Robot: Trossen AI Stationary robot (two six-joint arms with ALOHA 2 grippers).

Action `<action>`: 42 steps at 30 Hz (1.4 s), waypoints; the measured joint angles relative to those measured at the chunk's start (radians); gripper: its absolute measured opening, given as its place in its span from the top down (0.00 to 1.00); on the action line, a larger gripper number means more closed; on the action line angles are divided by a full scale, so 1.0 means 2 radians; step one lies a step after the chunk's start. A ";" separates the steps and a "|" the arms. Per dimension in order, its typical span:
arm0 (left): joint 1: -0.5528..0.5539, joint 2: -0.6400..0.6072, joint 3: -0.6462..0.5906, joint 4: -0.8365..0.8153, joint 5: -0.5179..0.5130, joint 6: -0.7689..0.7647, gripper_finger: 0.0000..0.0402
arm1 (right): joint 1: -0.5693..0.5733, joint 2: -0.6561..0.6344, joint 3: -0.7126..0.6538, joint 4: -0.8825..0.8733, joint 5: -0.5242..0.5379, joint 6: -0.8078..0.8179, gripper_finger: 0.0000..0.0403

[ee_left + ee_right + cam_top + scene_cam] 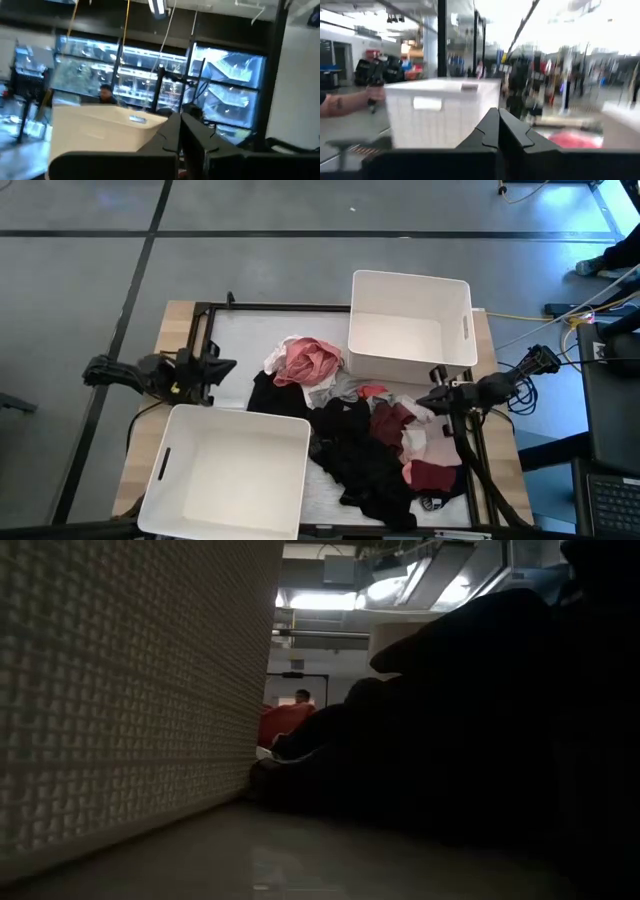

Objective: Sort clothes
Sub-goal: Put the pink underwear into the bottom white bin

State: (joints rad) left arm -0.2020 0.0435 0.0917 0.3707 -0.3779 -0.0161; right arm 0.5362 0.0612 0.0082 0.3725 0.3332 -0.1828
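We look straight down on a sorting job not yet begun: the clothes (pixel 360 435) lie heaped in the middle of the desk (pixel 240 330), black pieces sprawling toward the near edge, a pink garment (pixel 308 360) crumpled on the far side of the pile and maroon ones (pixel 425 470) on its right. Two white bins bracket the heap, the far bin (pixel 410 320) touching it on the right and the near bin (pixel 230 475) on the left, both bare inside; we judge they are set this way so each arm has a drop-off close by. The left hand (pixel 222 367) hangs beside the desk's left rail, clenched on nothing, well apart from the clothes. The right hand (pixel 425 396) hovers at the pile's right edge, just in front of the far bin, likewise clenched and empty. From desk height, we see the textured wall of a bin and a dark mound of fabric.
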 joint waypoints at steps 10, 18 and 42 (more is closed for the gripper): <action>0.003 0.182 0.163 -0.107 -0.060 0.049 1.00 | 0.000 0.000 0.015 0.081 0.057 -0.117 0.99; 0.038 0.360 0.296 -0.202 -0.062 0.004 1.00 | 0.000 0.001 0.019 0.096 0.051 -0.136 0.99; 0.102 0.745 0.671 -0.481 0.003 0.015 1.00 | 0.000 0.002 0.054 0.242 -0.123 -0.355 0.99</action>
State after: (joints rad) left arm 0.0014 1.5337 1.4334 -0.5910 -0.3723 0.0140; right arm 0.5362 0.0643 0.1170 0.8566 0.0868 -0.8930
